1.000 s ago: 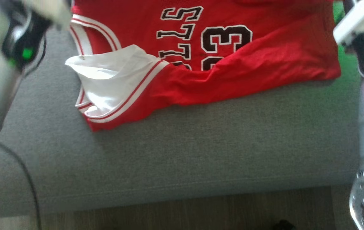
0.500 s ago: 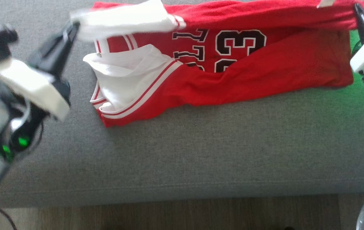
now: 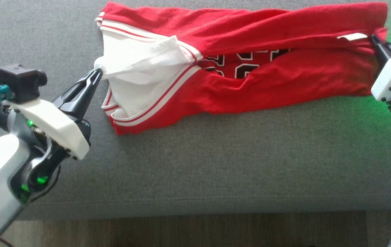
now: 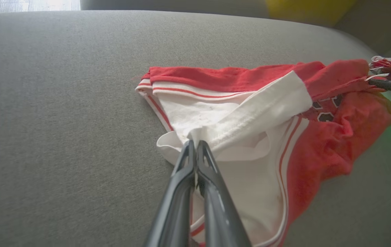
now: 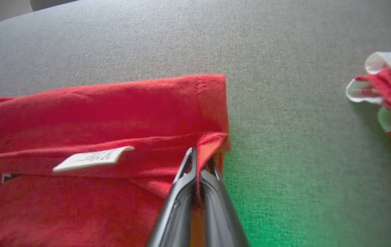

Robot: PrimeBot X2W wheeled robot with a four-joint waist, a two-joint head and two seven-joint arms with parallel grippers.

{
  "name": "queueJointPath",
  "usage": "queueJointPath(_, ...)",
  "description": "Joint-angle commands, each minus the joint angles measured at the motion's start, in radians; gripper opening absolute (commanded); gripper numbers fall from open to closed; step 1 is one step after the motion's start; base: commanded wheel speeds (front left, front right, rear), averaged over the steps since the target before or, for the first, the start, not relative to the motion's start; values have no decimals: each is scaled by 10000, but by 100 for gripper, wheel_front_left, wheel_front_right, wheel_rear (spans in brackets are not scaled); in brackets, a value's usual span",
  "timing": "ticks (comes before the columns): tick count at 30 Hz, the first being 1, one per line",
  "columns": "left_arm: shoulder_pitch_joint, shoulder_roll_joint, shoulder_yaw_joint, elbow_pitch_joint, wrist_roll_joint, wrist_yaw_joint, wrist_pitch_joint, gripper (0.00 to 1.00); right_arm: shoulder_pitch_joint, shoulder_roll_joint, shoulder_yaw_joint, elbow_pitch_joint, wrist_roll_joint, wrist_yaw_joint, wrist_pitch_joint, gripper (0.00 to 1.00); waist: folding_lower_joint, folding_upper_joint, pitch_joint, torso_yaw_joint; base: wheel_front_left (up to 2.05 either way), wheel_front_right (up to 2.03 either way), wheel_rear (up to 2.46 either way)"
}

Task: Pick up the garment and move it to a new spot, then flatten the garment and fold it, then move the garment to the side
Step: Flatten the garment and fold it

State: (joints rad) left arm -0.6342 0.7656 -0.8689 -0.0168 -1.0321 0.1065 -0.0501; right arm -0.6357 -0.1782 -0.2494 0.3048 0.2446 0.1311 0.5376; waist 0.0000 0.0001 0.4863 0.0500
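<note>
You seem to be working in a home living room: a grey fabric sofa seat (image 3: 216, 164) stands over a floor (image 3: 198, 230) of wood planks

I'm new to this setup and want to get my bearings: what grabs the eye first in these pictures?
The red jersey, with white trim and black numerals, lies folded lengthwise across the far part of the grey cushion. The left gripper is shut on its white lining at the left end. The right gripper pinches the red hem at the right end, next to a white label.
</note>
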Motion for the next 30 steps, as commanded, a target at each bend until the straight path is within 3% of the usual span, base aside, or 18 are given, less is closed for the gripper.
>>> queueJointPath(1,-69,430,406,-134,23,55,-27,0,67,-90,155,-455,-58,-4,30,1,0,-1,-30,-1,0,0,0)
queueJointPath(2,-35,367,396,-73,-1,94,-47,0,108,-78,143,-468,-66,-4,37,33,0,-1,-77,1,0,0,0)
queueJointPath(3,6,295,398,-4,-56,140,-60,13,140,-56,111,-483,-67,-4,3,91,0,-1,-129,5,0,0,0)
queueJointPath(4,40,224,403,62,-88,186,-97,46,171,-16,26,-500,-76,-4,-105,100,0,-1,-196,7,0,0,0)
queueJointPath(5,91,125,444,125,-155,260,-175,100,193,39,-83,-515,-88,-4,-243,100,0,-1,-277,5,0,0,0)
queueJointPath(10,493,-348,703,191,-366,638,-919,100,420,465,-556,-846,-18,-4,-1030,100,0,-1,-816,-14,0,0,0)
queueJointPath(17,1519,-960,1141,-48,97,1924,-1953,100,1543,993,-315,-1911,-376,-4,-2673,100,0,-1,-1632,-183,0,0,0)
queueJointPath(23,2551,-1888,1522,-661,1325,2962,-2107,100,2427,1258,-425,-1722,-626,-4,-3502,100,0,-1,-2015,-156,0,0,0)
queueJointPath(30,3542,-3012,1761,-1226,2748,3155,-2114,100,2542,1277,-630,-496,-2,-4,-4083,100,0,-1,-2083,74,0,0,0)
